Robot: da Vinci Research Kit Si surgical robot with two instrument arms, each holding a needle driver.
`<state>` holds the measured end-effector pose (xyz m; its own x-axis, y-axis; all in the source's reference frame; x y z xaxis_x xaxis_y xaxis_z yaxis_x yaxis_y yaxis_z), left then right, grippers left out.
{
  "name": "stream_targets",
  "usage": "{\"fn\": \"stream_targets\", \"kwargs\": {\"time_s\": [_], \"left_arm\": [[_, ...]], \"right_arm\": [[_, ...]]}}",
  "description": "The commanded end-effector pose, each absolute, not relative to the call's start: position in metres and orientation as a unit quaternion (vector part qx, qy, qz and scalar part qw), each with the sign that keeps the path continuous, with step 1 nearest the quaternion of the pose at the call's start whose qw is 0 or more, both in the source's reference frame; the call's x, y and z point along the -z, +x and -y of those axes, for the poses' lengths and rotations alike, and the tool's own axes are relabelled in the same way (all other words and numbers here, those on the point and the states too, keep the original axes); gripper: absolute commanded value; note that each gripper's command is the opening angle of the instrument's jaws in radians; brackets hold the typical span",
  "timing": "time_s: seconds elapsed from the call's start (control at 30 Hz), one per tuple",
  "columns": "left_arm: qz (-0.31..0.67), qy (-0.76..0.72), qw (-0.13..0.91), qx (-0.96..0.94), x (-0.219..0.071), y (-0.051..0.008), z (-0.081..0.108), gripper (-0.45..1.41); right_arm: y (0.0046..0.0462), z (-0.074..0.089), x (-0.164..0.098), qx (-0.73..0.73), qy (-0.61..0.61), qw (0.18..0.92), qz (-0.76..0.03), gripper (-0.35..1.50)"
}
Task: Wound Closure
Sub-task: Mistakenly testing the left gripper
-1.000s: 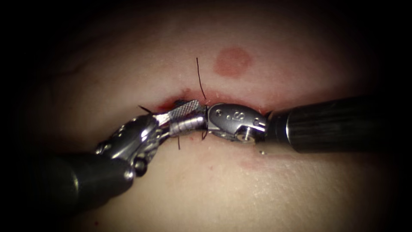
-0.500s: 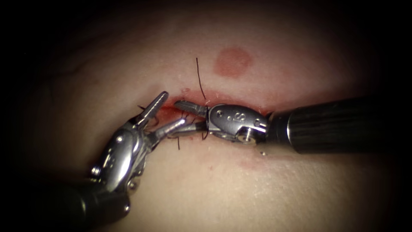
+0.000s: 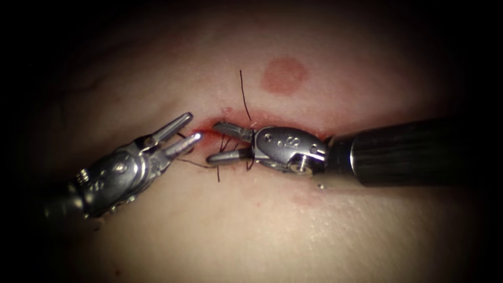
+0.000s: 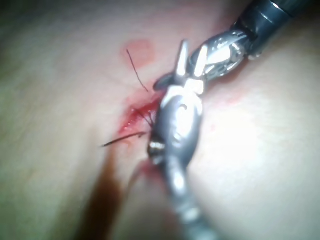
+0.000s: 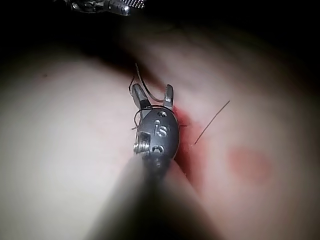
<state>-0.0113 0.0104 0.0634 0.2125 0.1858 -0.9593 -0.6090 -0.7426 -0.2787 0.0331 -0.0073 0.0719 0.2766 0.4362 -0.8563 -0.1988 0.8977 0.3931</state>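
Note:
The cut runs across the tissue, wet with red fluid. My right tool reaches in from the right, its jaws open over the cut. Dark thread crosses the gap between them, and nothing is gripped. My left tool sits just left of the cut with jaws open and empty, its tips a short way from the right tool's. A thin strand lies on the tissue between the two tools. The right wrist view has the right tool open around thread. The left tool also appears in its own wrist view.
A cut thread end stands up from the cut toward the far side; it is also in the right wrist view. A short end pokes out on the near side. A round red mark lies beyond the cut.
The left tool, which lay against the right tool's jaws, opened and drew back to the left. The right tool stayed in place with its jaws open.

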Motion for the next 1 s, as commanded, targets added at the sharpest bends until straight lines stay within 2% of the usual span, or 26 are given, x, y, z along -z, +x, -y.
{"fn": "stream_targets", "kwargs": {"time_s": [0.03,0.2,0.33,0.53,0.67,0.73,0.87,0.9,0.93,1.0], "left_arm": [[-0.145,-0.706,0.319,-0.615,-0.0644,-0.0120,-0.0098,0.00],[-0.159,-0.665,0.230,-0.692,-0.0652,-0.0128,-0.0088,-0.04],[-0.110,-0.633,0.157,-0.751,-0.0662,-0.0147,-0.0085,-0.04],[-0.115,-0.558,0.115,-0.814,-0.0670,-0.0160,-0.0083,-0.19],[-0.127,-0.529,0.092,-0.834,-0.0666,-0.0160,-0.0089,-0.21],[-0.118,-0.524,0.088,-0.839,-0.0667,-0.0158,-0.0094,0.06],[-0.094,-0.508,0.071,-0.853,-0.0673,-0.0146,-0.0104,0.22],[-0.076,-0.502,0.080,-0.858,-0.0675,-0.0142,-0.0106,0.29],[-0.021,-0.496,0.123,-0.859,-0.0679,-0.0134,-0.0110,0.55],[0.037,-0.524,0.159,-0.836,-0.0682,-0.0126,-0.0112,0.64]], "right_arm": [[0.0335,0.0078,-0.0724,-0.200,0.106,0.792,-0.567,0.81],[0.0335,0.0078,-0.0725,-0.200,0.106,0.792,-0.567,0.81],[0.0335,0.0077,-0.0725,-0.201,0.106,0.792,-0.567,0.81],[0.0335,0.0078,-0.0725,-0.200,0.106,0.792,-0.567,0.81],[0.0335,0.0077,-0.0725,-0.201,0.105,0.791,-0.568,0.81],[0.0335,0.0077,-0.0726,-0.201,0.105,0.791,-0.568,0.81],[0.0335,0.0076,-0.0727,-0.201,0.105,0.791,-0.568,0.81],[0.0335,0.0076,-0.0727,-0.201,0.105,0.791,-0.568,0.81],[0.0335,0.0076,-0.0727,-0.201,0.105,0.791,-0.568,0.81],[0.0335,0.0075,-0.0728,-0.201,0.105,0.791,-0.568,0.81]]}}
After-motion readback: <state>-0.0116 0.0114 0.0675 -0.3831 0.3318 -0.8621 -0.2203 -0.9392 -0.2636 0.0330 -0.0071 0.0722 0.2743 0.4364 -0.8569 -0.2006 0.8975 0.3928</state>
